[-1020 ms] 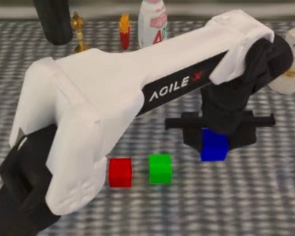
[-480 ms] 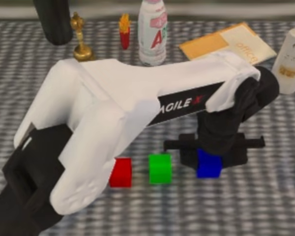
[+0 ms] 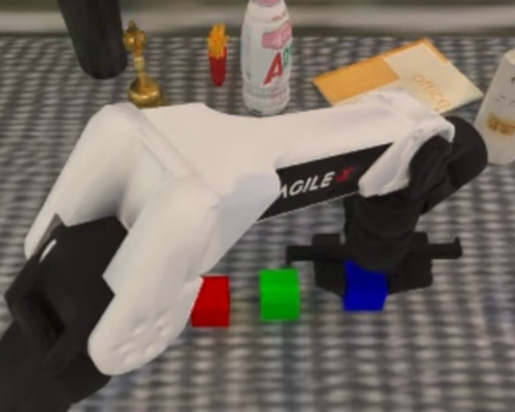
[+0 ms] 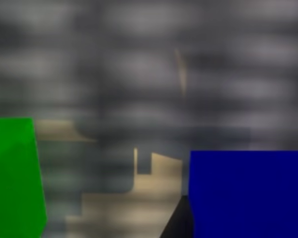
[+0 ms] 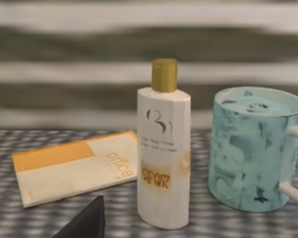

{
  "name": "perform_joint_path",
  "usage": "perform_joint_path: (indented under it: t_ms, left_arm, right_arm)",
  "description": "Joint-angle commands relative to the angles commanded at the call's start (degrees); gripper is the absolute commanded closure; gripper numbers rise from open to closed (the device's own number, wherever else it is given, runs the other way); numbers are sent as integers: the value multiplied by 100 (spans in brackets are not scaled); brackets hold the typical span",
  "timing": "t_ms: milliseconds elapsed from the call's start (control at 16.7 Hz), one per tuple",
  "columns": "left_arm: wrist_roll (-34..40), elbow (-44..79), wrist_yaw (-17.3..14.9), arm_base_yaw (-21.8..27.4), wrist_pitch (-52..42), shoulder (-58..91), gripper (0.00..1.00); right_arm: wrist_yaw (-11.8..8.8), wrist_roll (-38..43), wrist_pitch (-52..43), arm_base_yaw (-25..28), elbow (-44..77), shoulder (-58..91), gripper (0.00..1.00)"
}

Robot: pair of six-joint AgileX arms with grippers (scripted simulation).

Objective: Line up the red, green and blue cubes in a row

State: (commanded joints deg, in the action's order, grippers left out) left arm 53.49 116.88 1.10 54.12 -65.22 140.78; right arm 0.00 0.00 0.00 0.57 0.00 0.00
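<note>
The red cube [image 3: 210, 301], green cube [image 3: 280, 293] and blue cube [image 3: 364, 286] sit side by side in a row near the table's front middle, red leftmost. My left gripper [image 3: 365, 273] reaches down from above and is shut on the blue cube, which rests at table level a short gap right of the green one. The left wrist view shows the blue cube [image 4: 248, 193] close up with the green cube [image 4: 14, 173] beside it. The left arm's white body hides part of the red cube. My right gripper [image 5: 87, 220] is out of the top view, parked facing the back right.
Along the back stand a dark cylinder [image 3: 93, 34], a gold trophy [image 3: 140, 64], a fries toy [image 3: 217, 53] and a white bottle [image 3: 266, 56]. An orange booklet [image 3: 399, 73] and a lotion bottle [image 3: 511, 103] lie back right, beside a teal mug [image 5: 256, 148].
My left gripper came down and slightly left with the blue cube, bringing it to table level in line with the green cube. It has held still over the last half second.
</note>
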Motion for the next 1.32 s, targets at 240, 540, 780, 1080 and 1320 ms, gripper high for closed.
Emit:
perform_joint_path:
  t_ms: [240,540,780,1080,1320]
  left_arm:
    - [0,0,0,0,0,0,25]
    - [0,0,0,0,0,0,0]
    - [0,0,0,0,0,0,0]
    - [8,98,-3,2,-98,-5,0]
    - [17,839,-10,-30,-943,-70,0]
  right_arm:
    - [0,0,0,0,0,0,0]
    - [0,0,0,0,0,0,0]
    - [0,0,0,0,0,0,0]
    - [0,0,0,0,0,0,0]
    - [0,0,0,0,0,0,0]
